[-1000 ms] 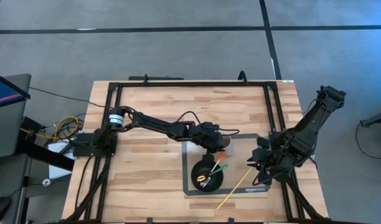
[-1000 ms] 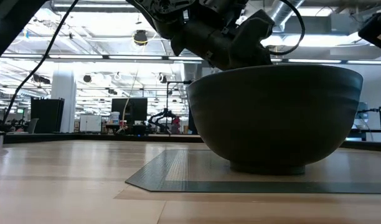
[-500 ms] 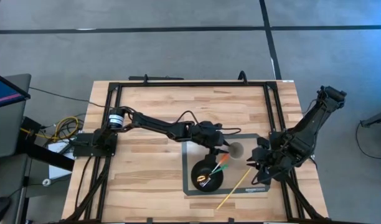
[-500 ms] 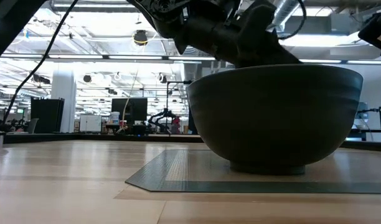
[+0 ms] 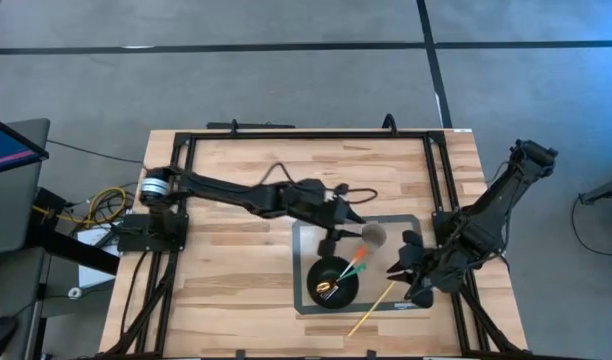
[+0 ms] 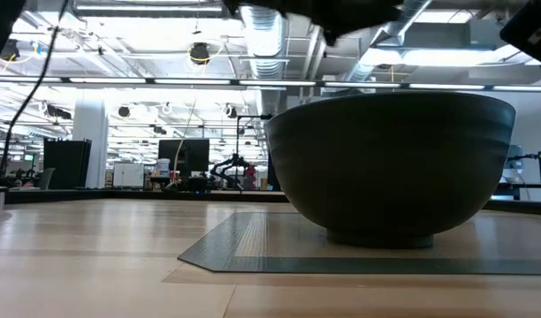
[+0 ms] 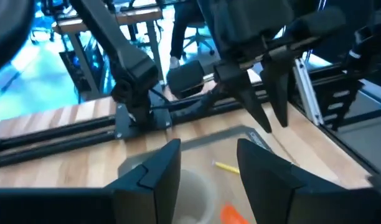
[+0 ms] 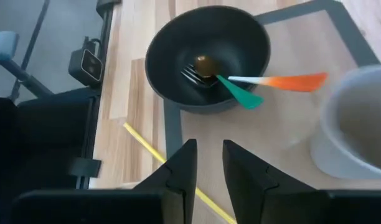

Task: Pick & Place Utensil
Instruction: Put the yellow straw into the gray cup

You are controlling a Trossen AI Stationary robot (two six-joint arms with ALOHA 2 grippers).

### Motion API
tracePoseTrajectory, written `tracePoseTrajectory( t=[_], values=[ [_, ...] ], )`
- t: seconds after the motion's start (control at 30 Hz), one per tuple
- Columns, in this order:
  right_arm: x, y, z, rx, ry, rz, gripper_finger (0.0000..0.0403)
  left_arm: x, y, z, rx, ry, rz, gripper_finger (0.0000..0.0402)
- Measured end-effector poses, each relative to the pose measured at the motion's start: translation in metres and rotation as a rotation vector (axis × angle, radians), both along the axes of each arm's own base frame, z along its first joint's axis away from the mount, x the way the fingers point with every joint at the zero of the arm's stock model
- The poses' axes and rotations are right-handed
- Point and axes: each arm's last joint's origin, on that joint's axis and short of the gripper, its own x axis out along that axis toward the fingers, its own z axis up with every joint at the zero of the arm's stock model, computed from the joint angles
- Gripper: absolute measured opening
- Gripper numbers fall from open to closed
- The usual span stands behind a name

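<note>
Centrally, a dark round bowl (image 5: 331,282) with a faintly ridged matte wall is sitting on a flat grey mat (image 5: 308,240) laid over the pale, planked wooden bench (image 5: 236,270). Inside the bowl the dark head of a fork (image 8: 192,76) and the golden head of a spoon are lying, and the two utensils are leaning out over the rim: the green-handled spoon (image 8: 241,93) and the orange-handled fork (image 5: 358,256) with a white shaft. In the high view the fork's long axis is running diagonally, its orange end pointing up and to the right toward a pale round cup (image 5: 373,237) standing on the mat just beside the bowl. A thin yellow stick (image 5: 374,305) is lying on the bench and mat edge near the bowl, slanted along much the same diagonal.

The left pincer (image 5: 336,222) is hovering over the mat's upper part, near the cup, its dark fingers (image 7: 264,171) spread and holding nothing. The right pincer (image 5: 404,268) is moving at the mat's right edge, its fingers (image 8: 181,168) slightly parted and likewise empty.

Compared with a second ago, the left arm is drawing back from above the bowl, leaving the cup uncovered, and in the low view it is now barely showing at the top edge.
</note>
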Motion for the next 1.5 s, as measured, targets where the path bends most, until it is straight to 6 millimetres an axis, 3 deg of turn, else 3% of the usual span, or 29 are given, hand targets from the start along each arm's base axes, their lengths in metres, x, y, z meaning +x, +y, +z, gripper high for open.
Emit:
tracePoseTrajectory(
  t=[0.13, 0.3, 0.5, 0.73, 0.87, 1.03, 1.33, 1.5],
  values=[
    [0.01, 0.01, -0.014, -0.033, 0.038, -0.003, 0.0073, -0.033, 0.009, 0.016, 0.011, 0.028, 0.026, 0.0159],
    [0.031, 0.031, -0.043, -0.021, 0.111, 0.066, 0.009, -0.083, 0.019, 0.023, 0.013, 0.028, 0.072, 0.0159],
    [0.055, 0.059, -0.07, -0.021, 0.043, 0.237, 0.0121, -0.143, 0.025, 0.016, -0.034, 0.041, 0.188, 0.0159],
    [0.069, 0.072, -0.111, -0.021, 0.114, 0.308, 0.0149, -0.189, 0.027, 0.008, -0.198, 0.027, 0.238, 0.0159],
    [0.073, 0.07, -0.134, -0.052, 0.181, 0.299, 0.0146, -0.203, 0.027, 0.002, -0.253, 0.008, 0.248, 0.0159],
    [0.079, 0.071, -0.145, -0.053, 0.199, 0.289, 0.0116, -0.209, 0.021, -0.004, -0.321, -0.011, 0.233, 0.0159],
    [0.078, 0.069, -0.142, -0.072, 0.194, 0.315, 0.0011, -0.211, 0.004, -0.004, -0.32, -0.014, 0.157, 0.0159],
    [0.08, 0.071, -0.141, -0.041, 0.164, 0.326, 0.002, -0.212, 0.002, -0.003, -0.319, -0.02, 0.146, 0.0159]
  ],
)
